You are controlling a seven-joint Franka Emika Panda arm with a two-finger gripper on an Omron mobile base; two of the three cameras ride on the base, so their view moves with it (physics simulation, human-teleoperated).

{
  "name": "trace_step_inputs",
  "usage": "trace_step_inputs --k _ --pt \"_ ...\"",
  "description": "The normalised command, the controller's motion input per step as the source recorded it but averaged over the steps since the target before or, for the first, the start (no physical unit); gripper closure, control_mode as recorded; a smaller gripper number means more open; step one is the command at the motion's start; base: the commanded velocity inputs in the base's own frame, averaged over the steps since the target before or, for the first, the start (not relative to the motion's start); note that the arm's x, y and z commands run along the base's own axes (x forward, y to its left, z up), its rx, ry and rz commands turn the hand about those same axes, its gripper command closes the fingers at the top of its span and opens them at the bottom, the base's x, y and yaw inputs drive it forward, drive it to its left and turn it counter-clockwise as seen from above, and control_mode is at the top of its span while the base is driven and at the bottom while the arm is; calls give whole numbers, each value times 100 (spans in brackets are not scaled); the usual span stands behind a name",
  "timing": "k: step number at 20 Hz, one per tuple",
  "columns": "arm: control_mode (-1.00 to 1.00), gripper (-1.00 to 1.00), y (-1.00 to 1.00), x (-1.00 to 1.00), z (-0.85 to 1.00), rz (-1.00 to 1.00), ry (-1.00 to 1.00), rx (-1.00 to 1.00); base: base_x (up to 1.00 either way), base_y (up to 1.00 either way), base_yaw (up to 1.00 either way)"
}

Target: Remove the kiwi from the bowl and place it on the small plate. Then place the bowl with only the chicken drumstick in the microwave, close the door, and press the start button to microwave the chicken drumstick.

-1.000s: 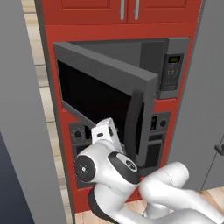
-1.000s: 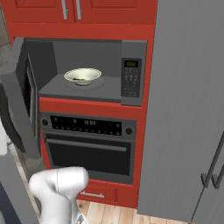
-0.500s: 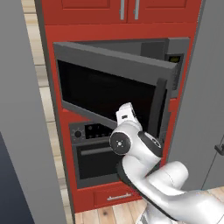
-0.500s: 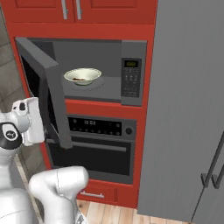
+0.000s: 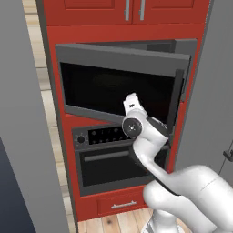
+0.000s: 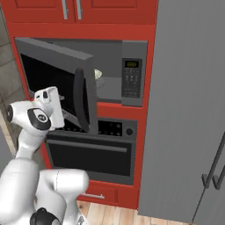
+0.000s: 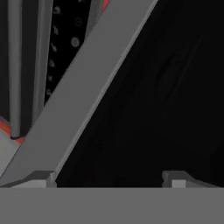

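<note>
Door (image 6: 66,83) has swung from wide open to roughly half shut, the arm following it rightward. Claw (image 7: 109,177), jaws wide and holding nothing, faces the dark door glass. Bowl (image 6: 97,74) sits inside the microwave (image 6: 132,72), right of the door edge. Advised: push near the free edge, steadily, until latched.

Standing partly open: the grey microwave door with dark glass window (image 6: 57,83), swinging on its left hinge, its glass pane (image 7: 166,87) lying right in front of the hand, very close. Sitting inside the grey microwave cavity (image 6: 112,83), beyond the door's free edge and to the right of the hand: a pale round bowl (image 6: 97,74), mostly hidden, contents impossible to tell. Mounted further right: a grey button panel with green display (image 6: 132,78).
</note>
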Motion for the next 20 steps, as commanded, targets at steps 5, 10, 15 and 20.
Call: trace_step_inputs --k 5,10,15,20 --pt "-100 -100 0 77 27 0 11 7 0 0 0" --pt "-100 -100 -1 61 0 0 10 10 0 0 0" --pt "-100 -100 0 52 0 0 5 7 0 0 0" --pt "-100 -100 0 60 0 0 6 7 0 0 0"
